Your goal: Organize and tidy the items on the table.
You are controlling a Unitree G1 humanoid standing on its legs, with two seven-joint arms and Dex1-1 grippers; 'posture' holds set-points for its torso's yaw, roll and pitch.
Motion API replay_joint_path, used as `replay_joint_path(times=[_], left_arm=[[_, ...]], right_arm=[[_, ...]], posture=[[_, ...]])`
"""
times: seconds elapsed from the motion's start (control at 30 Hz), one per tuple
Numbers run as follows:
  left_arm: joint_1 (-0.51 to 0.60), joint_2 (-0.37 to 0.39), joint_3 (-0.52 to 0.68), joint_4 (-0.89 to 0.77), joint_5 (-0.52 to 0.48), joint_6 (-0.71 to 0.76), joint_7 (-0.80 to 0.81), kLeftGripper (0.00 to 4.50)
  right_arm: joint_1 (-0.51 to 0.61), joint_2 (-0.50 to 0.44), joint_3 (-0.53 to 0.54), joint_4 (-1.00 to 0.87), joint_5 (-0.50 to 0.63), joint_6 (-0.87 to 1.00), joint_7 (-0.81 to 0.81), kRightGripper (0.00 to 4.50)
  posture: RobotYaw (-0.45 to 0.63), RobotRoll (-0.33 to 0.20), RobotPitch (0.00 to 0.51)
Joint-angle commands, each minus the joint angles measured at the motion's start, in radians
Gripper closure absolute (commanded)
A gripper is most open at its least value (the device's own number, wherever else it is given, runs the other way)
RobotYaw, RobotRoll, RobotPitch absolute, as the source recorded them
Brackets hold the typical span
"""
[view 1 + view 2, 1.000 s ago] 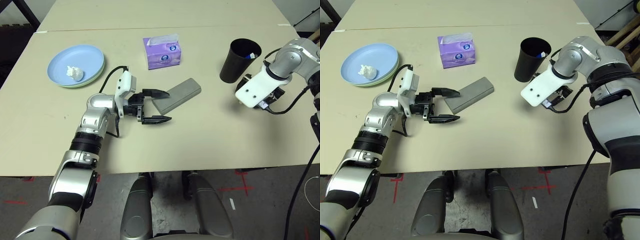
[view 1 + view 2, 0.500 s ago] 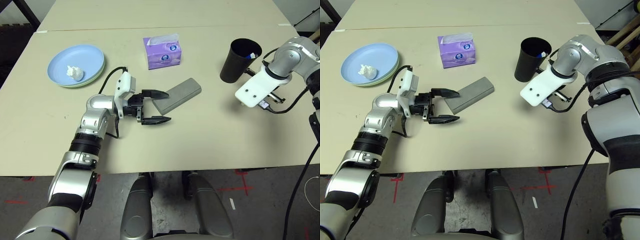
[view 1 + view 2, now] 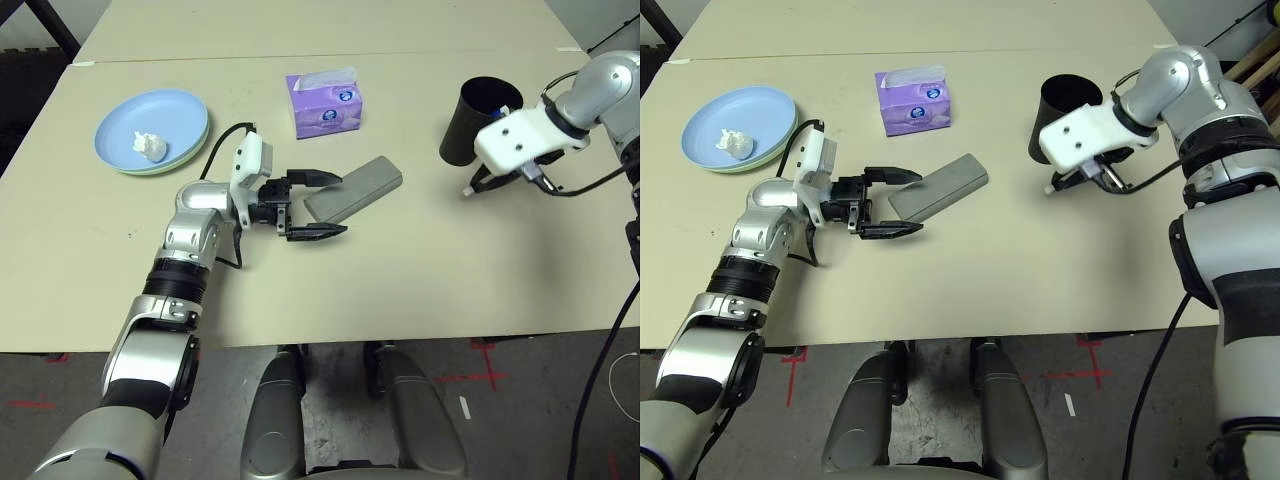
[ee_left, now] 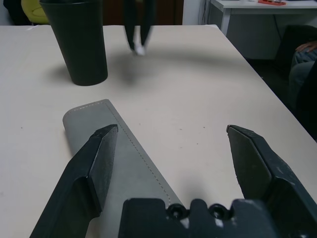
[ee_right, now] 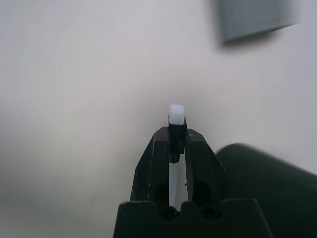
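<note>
Left gripper (image 3: pixel 308 204) spread, level, bracketing the near end of the grey glasses case (image 3: pixel 355 188) on the table (image 3: pixel 400 270). Right gripper (image 5: pixel 176 140) pinches a white-tipped pen (image 5: pixel 176 115) beside the black cup (image 3: pixel 478 122). Recommendation: align the pen upright over the cup's mouth before release.

Left end effector (image 3: pixel 318 203) level, spread wide — right end effector (image 5: pixel 177 133) clamped, angled down

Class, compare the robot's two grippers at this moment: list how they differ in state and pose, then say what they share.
The left gripper has its jaws wide open and holds nothing; the right gripper is shut on a white-tipped pen. The left gripper lies level, straddling the end of the grey glasses case; the right gripper hangs tilted downward beside the black cup. Both have two black fingers.
</note>
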Motion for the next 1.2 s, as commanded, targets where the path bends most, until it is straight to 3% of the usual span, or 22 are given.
replay_joint_path(times=[0.03, 0.17, 0.33, 0.53, 0.67, 0.93, 1.2], left_arm=[[-0.003, 0.000, -0.002, 0.022, 0.001, -0.013, -0.012, 0.00], [-0.010, -0.002, -0.002, 0.037, 0.003, -0.021, -0.011, 0.00], [-0.013, 0.001, -0.005, 0.053, 0.006, -0.029, -0.017, 0.00], [-0.017, 0.003, -0.005, 0.063, 0.010, -0.033, -0.021, 0.00], [-0.014, 0.001, -0.003, 0.061, 0.009, -0.036, -0.016, 0.00], [-0.011, 0.003, -0.002, 0.062, 0.007, -0.038, -0.014, 0.00], [-0.012, -0.002, -0.003, 0.065, 0.008, -0.040, -0.009, 0.00]], right_arm=[[0.004, -0.055, 0.004, -0.151, 0.244, 0.254, 0.008, 4.23], [0.057, -0.043, -0.207, -0.258, 0.452, 0.587, 0.008, 4.23], [0.159, -0.007, -0.438, -0.369, 0.527, 0.744, -0.085, 4.23], [0.267, 0.082, -0.647, -0.474, 0.542, 0.710, -0.316, 4.23], [0.395, 0.176, -0.764, -0.642, 0.573, 0.691, -0.494, 4.23], [0.583, 0.395, -0.866, -0.945, 0.523, 0.584, -0.913, 4.23], [0.669, 0.483, -0.858, -1.059, 0.408, 0.519, -1.184, 4.23]], posture=[[0.06, 0.000, 0.248], [0.05, 0.000, 0.239], [0.04, 0.000, 0.234], [0.04, 0.000, 0.228], [0.04, 0.000, 0.225], [0.03, 0.000, 0.221], [0.03, 0.000, 0.227]])
